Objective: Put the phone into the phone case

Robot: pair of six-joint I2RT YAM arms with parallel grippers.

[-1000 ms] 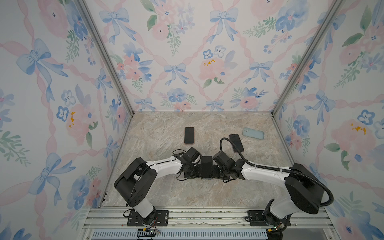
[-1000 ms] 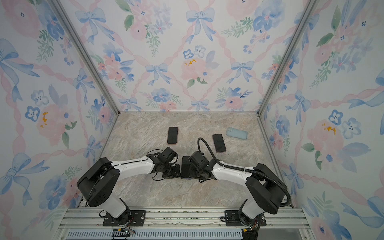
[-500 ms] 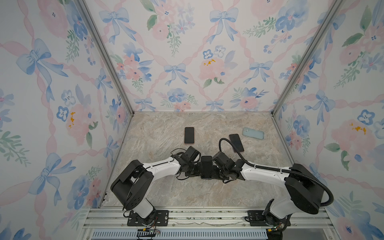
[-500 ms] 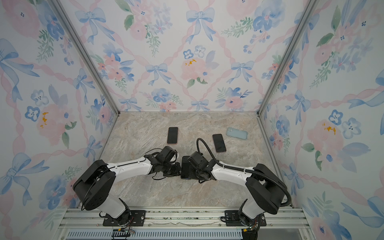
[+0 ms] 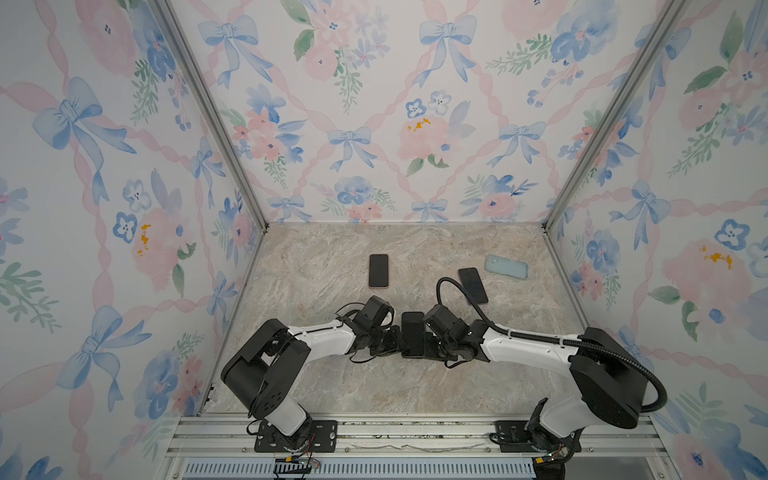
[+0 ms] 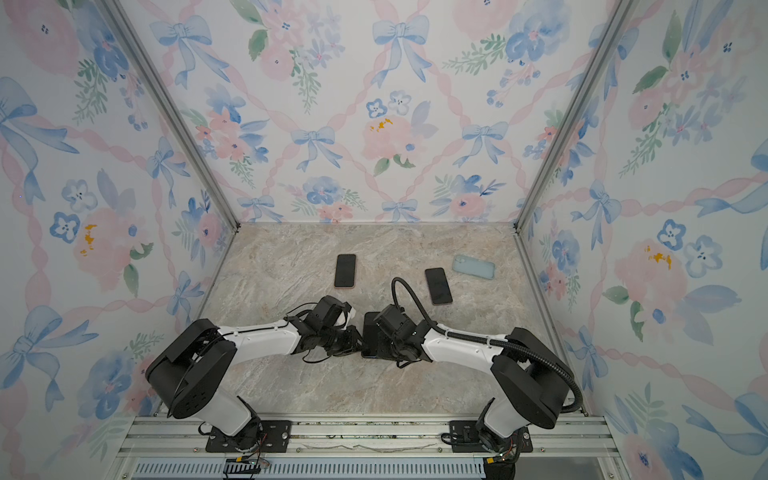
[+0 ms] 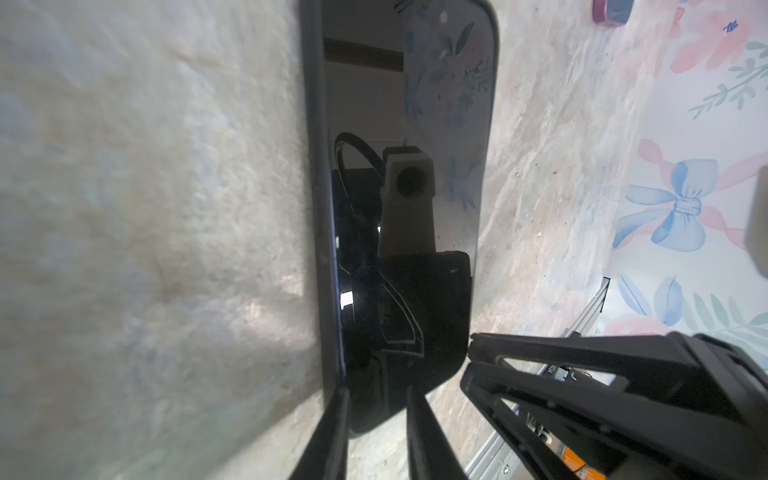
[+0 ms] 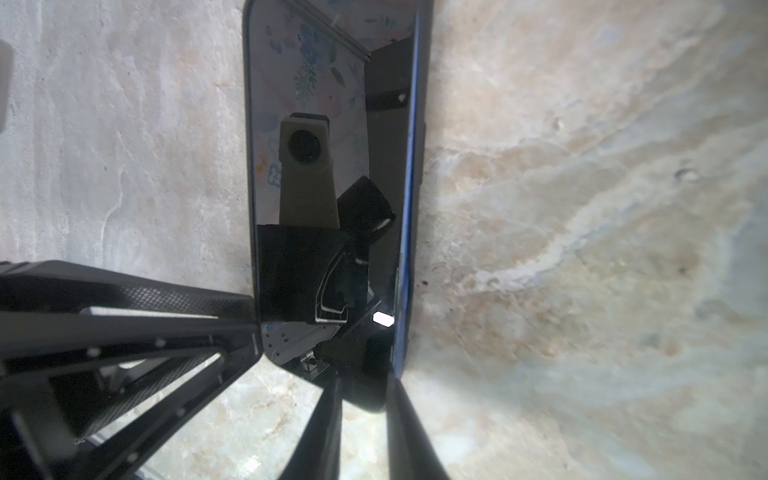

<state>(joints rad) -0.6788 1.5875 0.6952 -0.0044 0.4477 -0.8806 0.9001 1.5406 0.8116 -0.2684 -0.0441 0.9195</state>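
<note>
Currently: find phone (image 5: 412, 334) flat at near centre of tabletop (image 5: 374, 386), long axis near-far. Approach geometry: phone just right of left claw (image 7: 376, 390), just left of right claw (image 8: 362, 376); equally close, both at near half of long edges. Read each claw as narrowly parted, jaws astride phone edge; cannot tell clamp from mere straddle. Note dark phone case (image 7: 320, 208) rim along one long edge; seating depth unresolved. Judge coming move as inward press across short axis. Against one second earlier: no shift of phone detected; left claw turned and opened slightly, right claw narrowed.
</note>
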